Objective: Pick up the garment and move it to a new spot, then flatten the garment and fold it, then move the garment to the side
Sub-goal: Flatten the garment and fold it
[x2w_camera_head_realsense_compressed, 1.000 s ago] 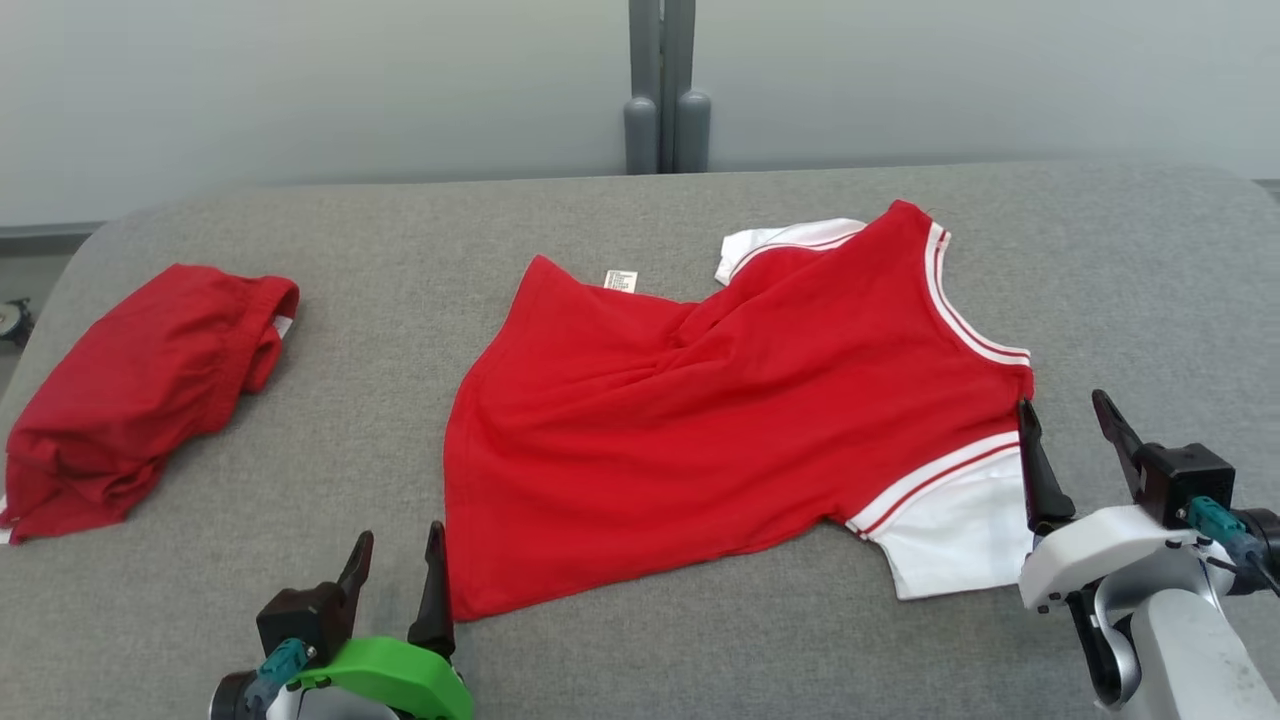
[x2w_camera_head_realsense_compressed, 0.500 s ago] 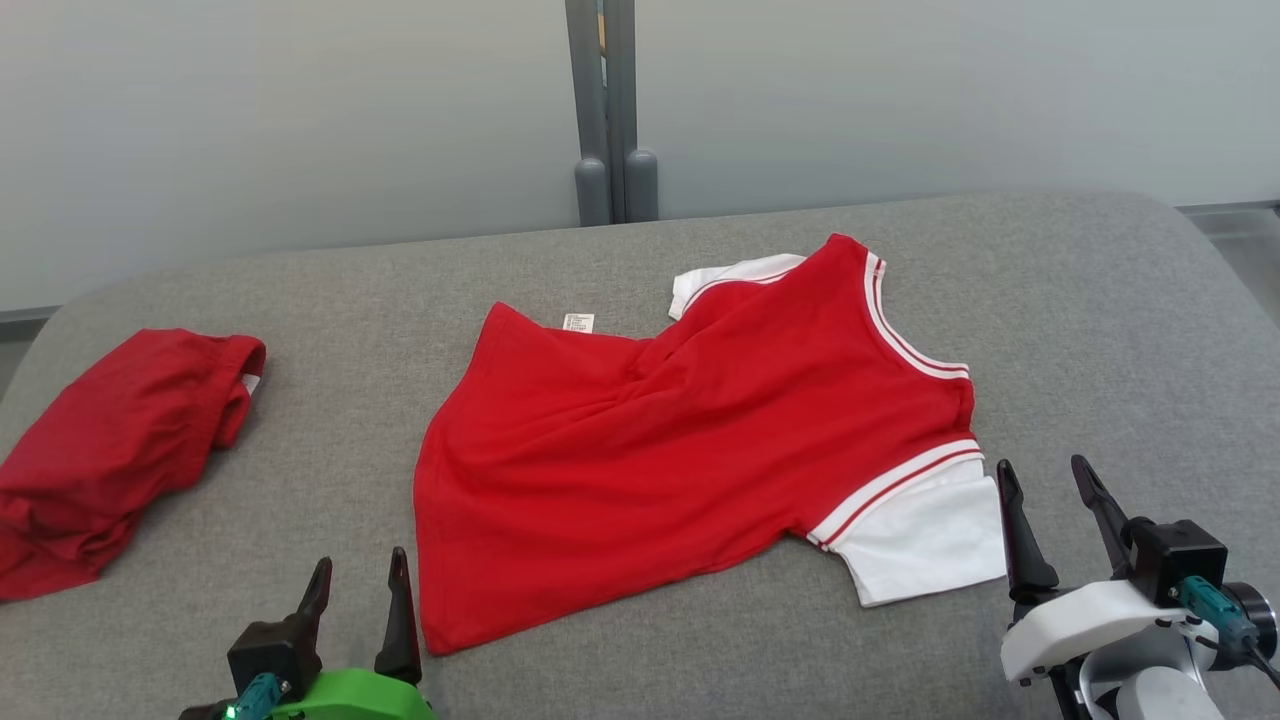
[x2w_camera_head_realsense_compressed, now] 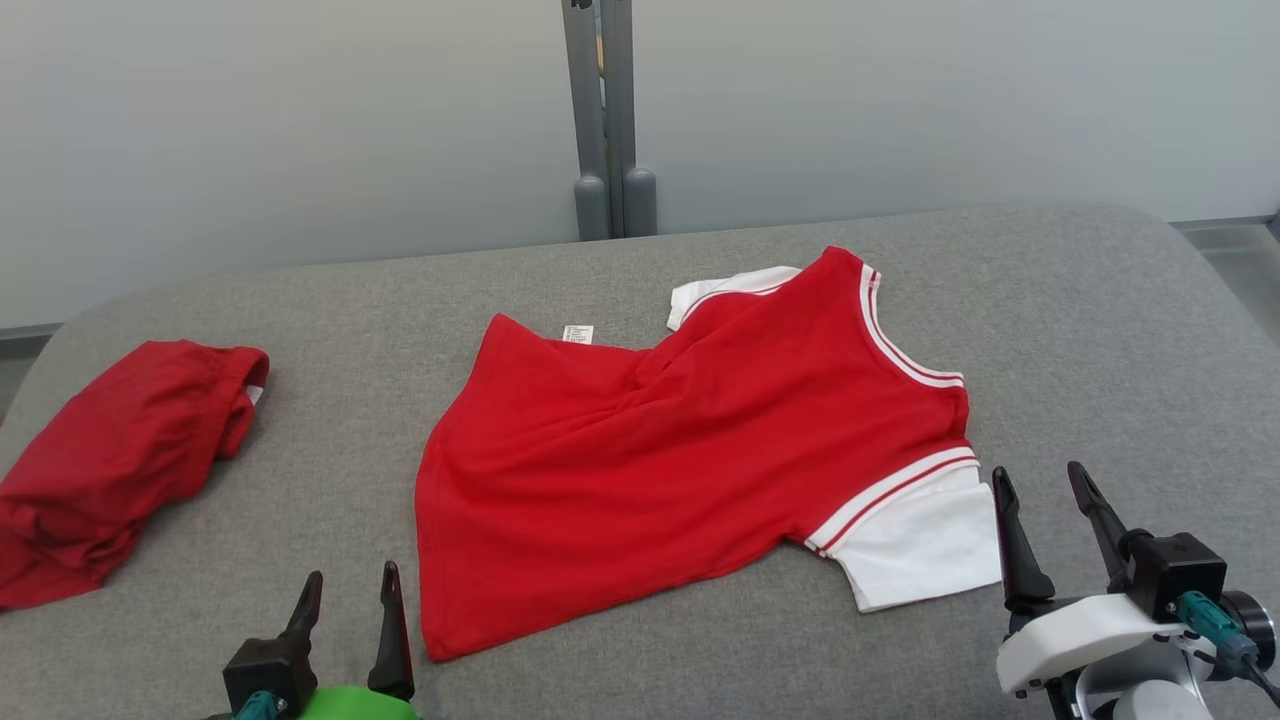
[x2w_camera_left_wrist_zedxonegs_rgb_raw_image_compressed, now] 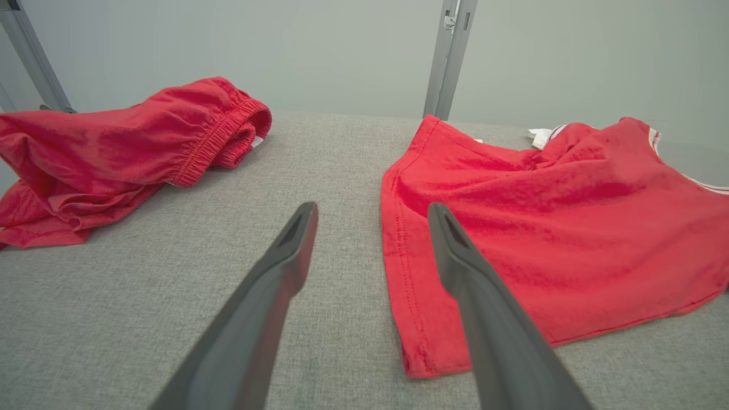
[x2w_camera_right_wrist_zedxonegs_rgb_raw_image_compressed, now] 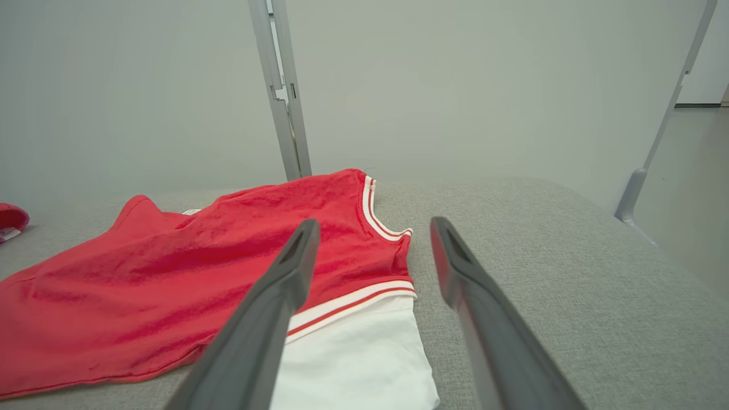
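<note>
head view — red shirt (x2w_camera_head_realsense_compressed: 680,450), rumpled, on table (x2w_camera_head_realsense_compressed: 1100,330)

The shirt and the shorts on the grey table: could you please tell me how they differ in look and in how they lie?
The shirt has white sleeves and white-striped trim; the shorts are plain red with a gathered waistband. The shirt lies spread out, wrinkled in its middle; the shorts lie loosely bundled. The shirt sits mid-table; the shorts lie near the left edge of the table. Both are red and rest on it.
</note>
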Robot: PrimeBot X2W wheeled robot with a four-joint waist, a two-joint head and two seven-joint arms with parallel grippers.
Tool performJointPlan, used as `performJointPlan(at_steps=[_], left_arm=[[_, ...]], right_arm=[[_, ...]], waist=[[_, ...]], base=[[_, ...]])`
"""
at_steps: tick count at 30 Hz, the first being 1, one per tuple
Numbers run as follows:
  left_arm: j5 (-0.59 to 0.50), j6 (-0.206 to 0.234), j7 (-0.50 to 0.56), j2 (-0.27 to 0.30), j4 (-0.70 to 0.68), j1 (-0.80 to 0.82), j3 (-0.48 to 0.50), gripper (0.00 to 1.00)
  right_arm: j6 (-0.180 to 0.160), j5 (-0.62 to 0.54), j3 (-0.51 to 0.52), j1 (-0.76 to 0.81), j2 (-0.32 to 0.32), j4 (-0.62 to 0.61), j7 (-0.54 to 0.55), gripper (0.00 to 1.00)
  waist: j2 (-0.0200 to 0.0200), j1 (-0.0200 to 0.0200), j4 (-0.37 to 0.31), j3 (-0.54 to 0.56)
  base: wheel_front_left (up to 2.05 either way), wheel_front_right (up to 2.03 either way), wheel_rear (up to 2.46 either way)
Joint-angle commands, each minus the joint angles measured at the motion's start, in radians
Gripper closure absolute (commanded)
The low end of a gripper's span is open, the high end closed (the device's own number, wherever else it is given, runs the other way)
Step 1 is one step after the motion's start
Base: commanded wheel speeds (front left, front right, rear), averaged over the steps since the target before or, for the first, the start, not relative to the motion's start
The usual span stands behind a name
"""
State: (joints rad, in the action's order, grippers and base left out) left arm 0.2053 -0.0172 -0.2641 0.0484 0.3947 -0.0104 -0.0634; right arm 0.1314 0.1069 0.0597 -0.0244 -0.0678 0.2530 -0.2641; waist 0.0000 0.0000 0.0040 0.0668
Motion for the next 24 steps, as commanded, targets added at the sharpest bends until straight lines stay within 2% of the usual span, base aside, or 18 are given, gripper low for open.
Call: performJointPlan(at_steps=[1, 9, 19, 24], left_arm=[[-0.006, -0.002, 0.0, 0.004, -0.003, -0.008, 0.002, 0.0], [0.017, -0.006, 0.0, 0.004, 0.025, -0.006, -0.021, 0.0], [0.107, -0.025, 0.0, 0.004, 0.17, 0.035, -0.102, 0.0], [0.141, -0.01, 0.0, 0.004, 0.216, 0.067, -0.123, 0.0]], right_arm=[[-0.001, -0.007, 0.0, 0.008, 0.002, -0.003, 0.0, 0.0], [-0.001, -0.007, -0.005, 0.0, 0.0, 0.021, 0.0, 0.0], [-0.001, -0.025, 0.02, -0.006, 0.002, 0.094, 0.0, 0.0], [-0.001, -0.041, 0.035, -0.021, 0.004, 0.143, 0.0, 0.0]], waist=[[0.0, 0.0, 0.001, 0.0], [0.0, 0.0, 0.004, -0.014], [0.0, 0.0, -0.012, -0.072], [0.0, 0.0, -0.02, -0.097]], base=[[0.0, 0.0, 0.0], [0.0, 0.0, 0.0], [0.0, 0.0, 0.0], [0.0, 0.0, 0.0]])
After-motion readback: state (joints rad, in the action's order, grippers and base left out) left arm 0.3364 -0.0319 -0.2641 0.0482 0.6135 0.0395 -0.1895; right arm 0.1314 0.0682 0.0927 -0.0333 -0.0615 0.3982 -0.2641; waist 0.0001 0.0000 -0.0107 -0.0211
